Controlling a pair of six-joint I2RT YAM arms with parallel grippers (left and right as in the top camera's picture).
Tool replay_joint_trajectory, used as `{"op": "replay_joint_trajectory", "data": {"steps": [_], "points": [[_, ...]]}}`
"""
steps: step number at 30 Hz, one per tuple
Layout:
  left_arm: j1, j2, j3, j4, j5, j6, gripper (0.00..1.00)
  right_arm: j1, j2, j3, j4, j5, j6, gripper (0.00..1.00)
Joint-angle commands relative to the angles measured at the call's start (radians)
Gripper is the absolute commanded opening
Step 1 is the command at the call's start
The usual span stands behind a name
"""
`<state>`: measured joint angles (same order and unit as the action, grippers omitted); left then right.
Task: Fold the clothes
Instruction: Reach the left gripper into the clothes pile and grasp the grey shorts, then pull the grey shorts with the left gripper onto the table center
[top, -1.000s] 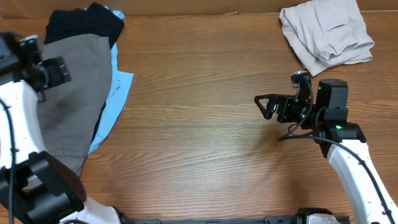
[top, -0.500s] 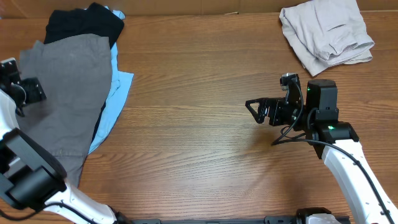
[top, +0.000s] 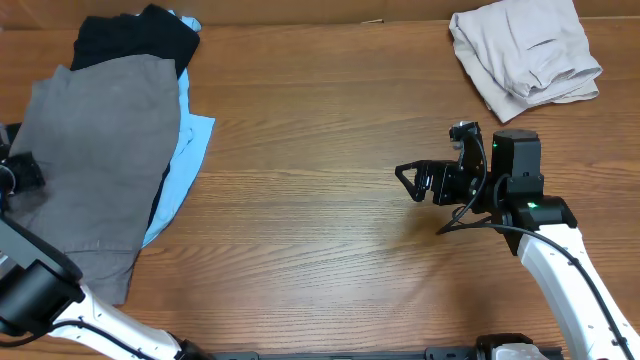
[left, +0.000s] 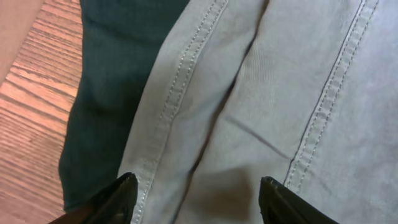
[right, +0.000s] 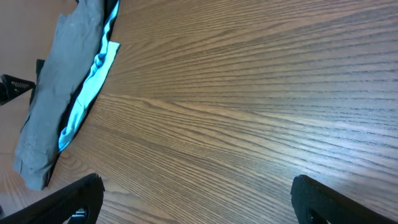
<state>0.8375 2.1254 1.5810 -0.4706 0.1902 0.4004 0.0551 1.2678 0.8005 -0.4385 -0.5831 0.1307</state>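
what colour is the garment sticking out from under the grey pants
The garment is light blue, seen best in the overhead view along the edge of the grey pants.

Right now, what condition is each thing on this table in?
grey garment, unfolded, spread over two others
black garment, bunched, partly covered
blue garment, mostly buried, edge showing
beige garment, crumpled, lying apart
left hand, open over the grey garment
right hand, open, empty

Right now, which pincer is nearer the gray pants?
Left. The left pincer hangs directly over the gray pants, open; the right pincer is well off to their right, above the table.
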Motion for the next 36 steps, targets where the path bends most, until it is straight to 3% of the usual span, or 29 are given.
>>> {"op": "replay_joint_trajectory", "data": {"steps": [1,7,12,14,18,23,28,32,36], "points": [[0.000,0.049,0.020,0.003,0.079,0.030,0.63,0.007,-0.003,0.024,0.006,0.016,-0.005,1.00],[-0.007,0.091,0.020,-0.002,0.126,0.029,0.57,0.007,-0.003,0.024,0.006,0.017,-0.005,1.00],[-0.016,0.090,0.021,0.013,0.126,0.000,0.31,0.007,-0.003,0.024,0.006,0.021,-0.005,1.00],[-0.016,0.090,0.021,0.014,0.125,-0.022,0.25,0.007,-0.003,0.024,0.007,0.021,-0.004,1.00],[-0.020,0.089,0.038,0.027,0.145,-0.161,0.24,0.007,-0.003,0.024,0.016,0.024,-0.005,1.00],[-0.037,0.085,0.144,-0.029,0.333,-0.327,0.04,0.007,-0.003,0.025,0.038,0.024,-0.004,1.00],[-0.080,0.085,0.286,-0.179,0.485,-0.483,0.04,0.007,-0.003,0.025,0.043,0.024,-0.001,0.98],[-0.143,0.080,0.377,-0.325,0.517,-0.482,0.04,0.007,-0.003,0.026,0.043,0.024,0.000,0.92],[-0.257,0.057,0.451,-0.486,0.537,-0.383,0.04,0.005,-0.003,0.053,0.012,0.025,-0.002,0.93]]}}
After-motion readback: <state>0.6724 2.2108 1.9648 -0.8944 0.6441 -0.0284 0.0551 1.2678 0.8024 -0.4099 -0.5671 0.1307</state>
